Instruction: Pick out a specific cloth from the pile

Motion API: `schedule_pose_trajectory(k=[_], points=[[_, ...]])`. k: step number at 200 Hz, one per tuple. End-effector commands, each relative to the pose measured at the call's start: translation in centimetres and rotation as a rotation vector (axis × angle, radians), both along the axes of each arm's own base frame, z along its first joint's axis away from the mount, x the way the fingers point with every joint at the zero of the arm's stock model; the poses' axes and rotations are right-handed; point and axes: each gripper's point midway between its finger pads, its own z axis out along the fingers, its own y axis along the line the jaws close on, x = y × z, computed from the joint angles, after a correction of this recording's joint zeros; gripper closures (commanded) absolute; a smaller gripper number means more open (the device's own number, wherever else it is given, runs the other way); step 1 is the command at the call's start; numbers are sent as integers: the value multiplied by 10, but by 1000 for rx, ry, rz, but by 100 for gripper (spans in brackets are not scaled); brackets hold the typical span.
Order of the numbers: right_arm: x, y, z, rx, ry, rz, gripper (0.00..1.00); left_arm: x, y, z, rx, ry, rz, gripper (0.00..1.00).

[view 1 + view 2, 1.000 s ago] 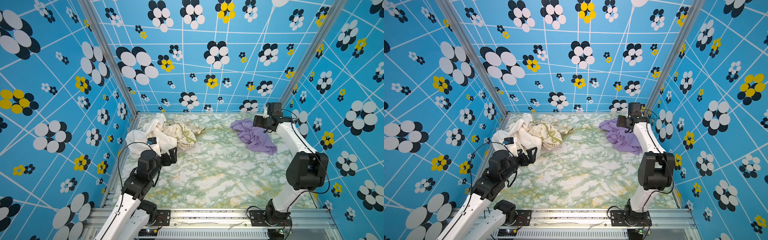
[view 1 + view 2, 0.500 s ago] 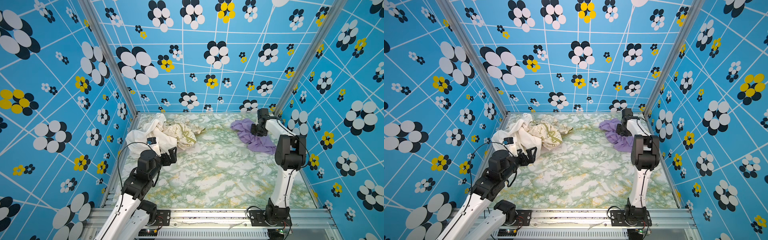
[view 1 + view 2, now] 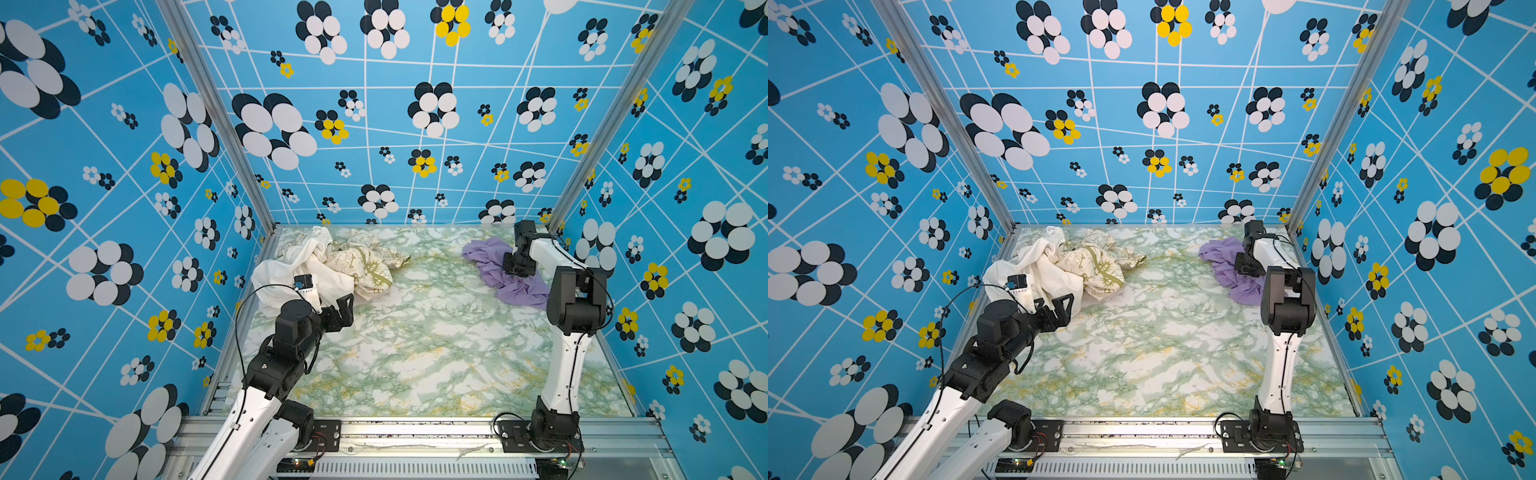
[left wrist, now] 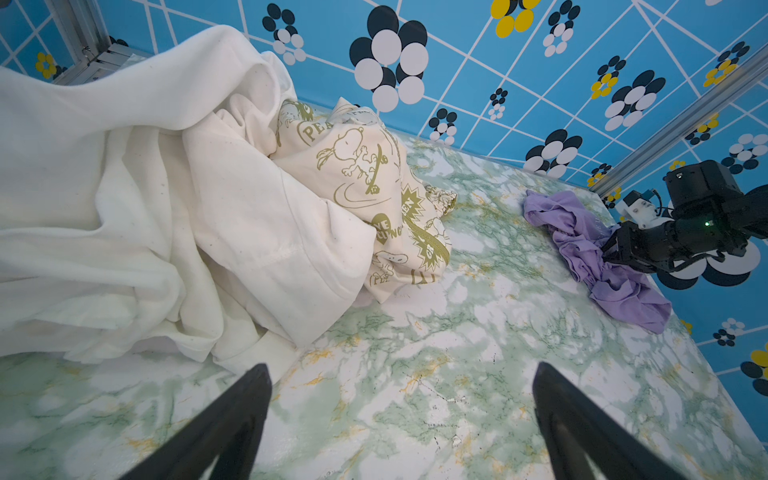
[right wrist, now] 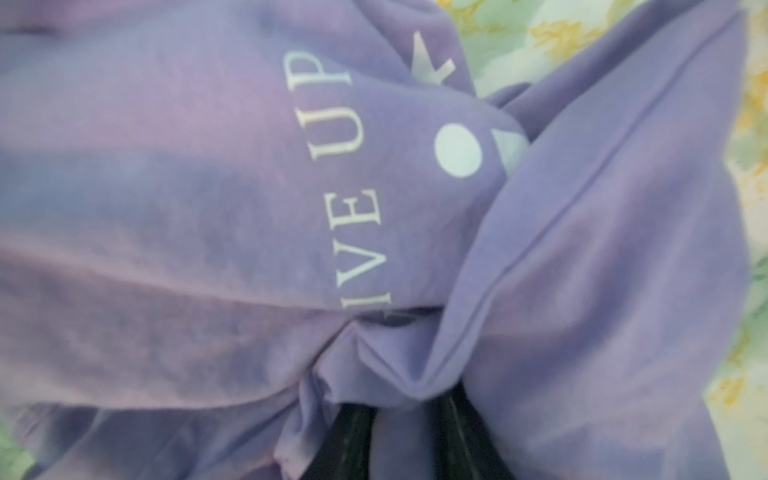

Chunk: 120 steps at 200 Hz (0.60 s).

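Right fingers (image 5: 353,440): narrow, closed on a gathered fold of the lilac cloth (image 5: 582,249). In the right wrist view the fabric bunches up around both black tips. How many layers sit inside the pinch, I can't tell.

The cloth carries white lettering, "IVE UP" readable, and lies crumpled at the back right of the bench (image 3: 436,353), near the right wall. In both top views it is well apart from the pile (image 3: 328,266). Most of the garment is in a loose heap on the marble-pattern top.

Left fingers (image 4: 224,428): spread wide, nothing between them, low over bare bench just beside the hem of the white garment (image 4: 166,208). A cream Peanuts-print cloth (image 4: 374,174), with olive-green Snoopy figures, is tucked against the white one.

Judgement: the grip looks made, and the lift is the step in hand.
- Raise straight up and slowly, so the rest peels off the bench and doesn't drag.
- A thin fold can slip; if the bunch starts to slide, set it down and re-pinch deeper.
- Wall and corner post are close, so draw the cloth towards the bench centre.
- Left arm is best kept clear of the white garment to avoid snagging it.
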Motion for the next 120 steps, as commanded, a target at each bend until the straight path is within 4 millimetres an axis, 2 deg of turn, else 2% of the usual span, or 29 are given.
schedule_pose_trajectory(k=[1, 23, 28, 63, 85, 98, 100, 101, 103, 104, 106, 108, 109, 112, 120], points=[[-29, -4, -23, -2, 136, 1, 62, 1, 6, 1, 11, -1, 21, 1], [-20, -2, 7, 6, 46, 4, 50, 2, 10, 1, 40, -10, 31, 1], [-16, -3, 28, 2, -2, 2, 47, 3, 11, 2, 49, -13, 37, 1], [-8, -2, 110, -8, -206, -2, 28, 11, 23, 7, 124, -46, 78, 1], [-11, 3, 162, 12, -367, 5, 16, 20, 31, 10, 180, -80, 108, 1], [-16, 4, 189, 16, -468, 4, 13, 26, 36, 10, 211, -100, 122, 1], [-21, 5, 177, 19, -445, 2, 12, 27, 36, 10, 214, -104, 124, 1], [-21, 5, 185, 17, -470, 3, 12, 28, 37, 10, 216, -105, 125, 1], [-22, 5, 188, 18, -484, 3, 10, 29, 38, 10, 220, -107, 127, 1], [-24, 5, 182, 19, -473, 3, 10, 29, 38, 9, 221, -107, 127, 1], [-24, 5, 193, 18, -507, 1, 9, 31, 38, 9, 225, -110, 128, 1], [-26, 5, 188, 18, -505, 1, 9, 32, 39, 8, 228, -110, 131, 1], [-26, 6, 198, 18, -533, 1, 9, 32, 40, 8, 230, -111, 132, 1], [-28, 6, 193, 20, -537, -2, 9, 34, 41, 8, 235, -112, 136, 1], [-34, 7, 201, 20, -596, 1, 7, 39, 45, 6, 247, -114, 149, 1]])
